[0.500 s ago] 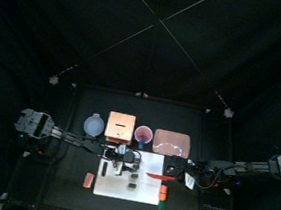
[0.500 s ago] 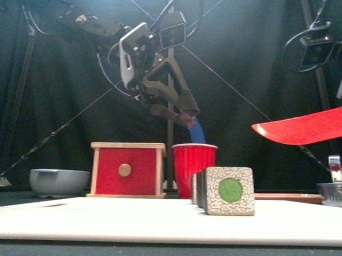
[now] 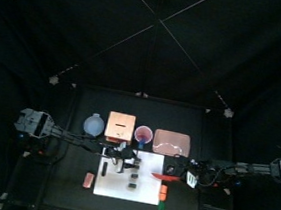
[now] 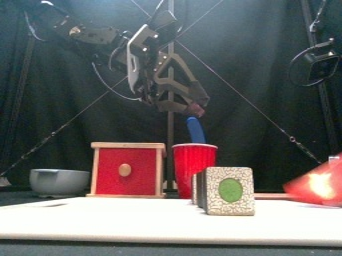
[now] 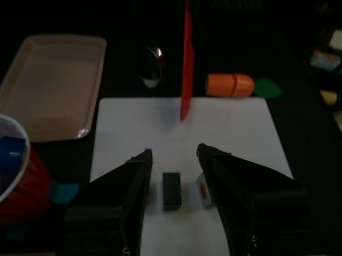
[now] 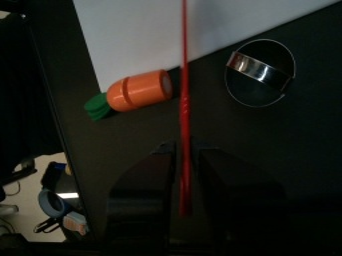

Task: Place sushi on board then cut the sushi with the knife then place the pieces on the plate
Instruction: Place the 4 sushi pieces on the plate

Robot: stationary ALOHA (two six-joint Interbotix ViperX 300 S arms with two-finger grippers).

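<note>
The dark green sushi roll (image 4: 227, 190) stands on the white board (image 3: 141, 196), with one slice a little apart from the rest (image 5: 171, 190). My left gripper (image 5: 174, 153) hangs open straight above the roll, well clear of it (image 4: 174, 100). Low at the board's right edge, my right gripper (image 6: 181, 150) is opening around the red knife (image 6: 183, 70), whose blade reaches out over the board (image 5: 186, 60). A blurred red shape at the far right of the front view is that knife (image 4: 318, 185). The pink plate (image 3: 171, 142) lies behind the board.
Along the back stand a blue-grey bowl (image 3: 94, 125), the wooden box (image 4: 127, 170) and the red cup (image 4: 194, 168) holding the blue knife (image 4: 195, 128). A toy carrot (image 6: 134, 92) and the metal cutter (image 6: 257, 72) lie by the board's right edge.
The right gripper has dropped slightly with the red knife. The left gripper has shifted slightly above the roll.
</note>
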